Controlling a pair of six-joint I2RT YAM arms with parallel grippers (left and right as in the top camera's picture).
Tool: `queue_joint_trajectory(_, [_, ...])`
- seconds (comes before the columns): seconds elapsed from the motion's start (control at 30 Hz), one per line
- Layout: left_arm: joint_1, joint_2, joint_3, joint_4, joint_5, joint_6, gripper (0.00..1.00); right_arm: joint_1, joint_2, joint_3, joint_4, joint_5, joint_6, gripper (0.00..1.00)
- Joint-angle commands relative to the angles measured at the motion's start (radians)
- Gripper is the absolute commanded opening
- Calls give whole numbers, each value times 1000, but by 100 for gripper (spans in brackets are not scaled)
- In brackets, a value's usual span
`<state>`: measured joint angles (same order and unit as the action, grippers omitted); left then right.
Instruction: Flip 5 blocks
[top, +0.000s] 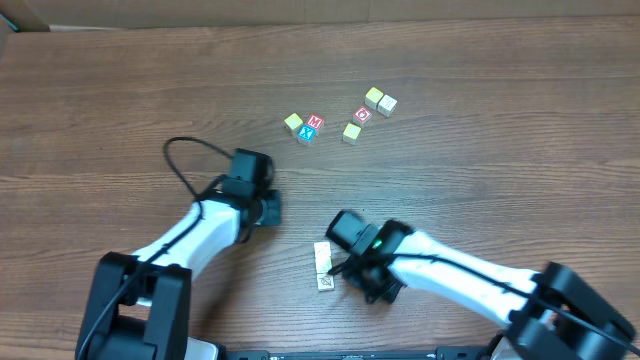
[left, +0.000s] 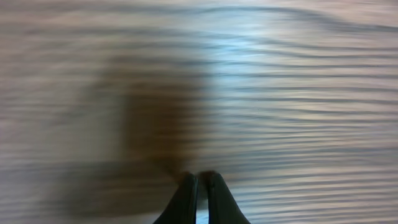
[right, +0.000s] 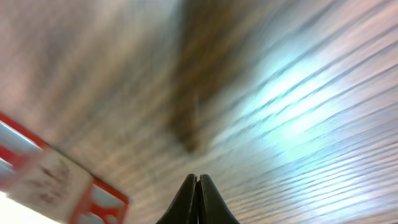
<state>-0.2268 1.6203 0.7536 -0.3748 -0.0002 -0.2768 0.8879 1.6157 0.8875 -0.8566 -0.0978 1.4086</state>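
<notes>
The left claw (left: 198, 186) is seen pressed shut in its wrist view, with nothing held between the fingertips and only blurred wood grain of the surface (top: 500, 150) ahead. The right claw (right: 197, 186) is likewise seen closed and empty. A blurred white and red shape (right: 56, 180) is caught at the lower left of that view; what it is cannot be told.

From overhead, three white blocks (top: 322, 257) with dark markings are seen lying one behind the other just beside the right arm's tip. Seven more are scattered well apart from both arms, toward the far side: a yellow-green block (top: 293, 122) touching a red and a blue block (top: 312, 127), a yellow block (top: 351, 132), a red block (top: 363, 114), and a cream pair (top: 380, 100) side by side.
</notes>
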Motion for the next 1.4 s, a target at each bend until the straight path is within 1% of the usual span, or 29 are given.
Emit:
queue_joint_trajectory(0.0, [95,11,-29,-82,-58,-54,4,-106,-69,11,-31,64,-57,4])
queue_joint_trajectory(0.13, [182,-59,19,-192,-58,-64,4,-293,-99,11,-59,51,-203,4])
queue_joint_trajectory(0.23, [229,-143,77,-282,-60,-65,4,-469,-113,13,-89,2,-324,4])
queue_joint_trajectory(0.33, [255,-248,142,-363,-60,-70,4,-625,-122,39,-105,-68,-491,4])
queue_joint_trajectory(0.37, [260,-296,171,-393,-59,-72,4,-679,-125,59,-122,-88,-555,4])
queue_joint_trajectory(0.5, [259,-468,280,-494,-59,-72,4,-822,-148,181,-225,-109,-708,4])
queue_joint_trajectory(0.6, [259,-586,350,-555,-58,-72,4,-852,-176,281,-282,-110,-796,5])
queue_joint_trajectory(0.7, [258,-717,417,-625,-58,-70,4,-849,-219,401,-343,-102,-890,10])
queue_joint_trajectory(0.8, [258,-843,469,-705,-58,-47,4,-838,-277,505,-398,-55,-913,12])
queue_joint_trajectory(0.87, [258,-913,497,-766,-51,-6,4,-837,-327,554,-417,-23,-926,13])
queue_joint_trajectory(1.0, [258,-1031,533,-889,-52,82,4,-837,-459,580,-412,-13,-946,13])
queue_joint_trajectory(1.1, [258,-1096,536,-947,-52,122,8,-837,-579,580,-421,24,-941,14])
queue_joint_trajectory(1.13, [258,-1111,536,-958,-51,120,9,-837,-626,580,-426,26,-938,14])
queue_joint_trajectory(1.23, [258,-1125,536,-964,-52,120,16,-837,-756,580,-456,27,-928,15])
queue_joint_trajectory(1.37, [258,-1125,534,-962,-51,112,16,-837,-921,579,-544,34,-892,17])
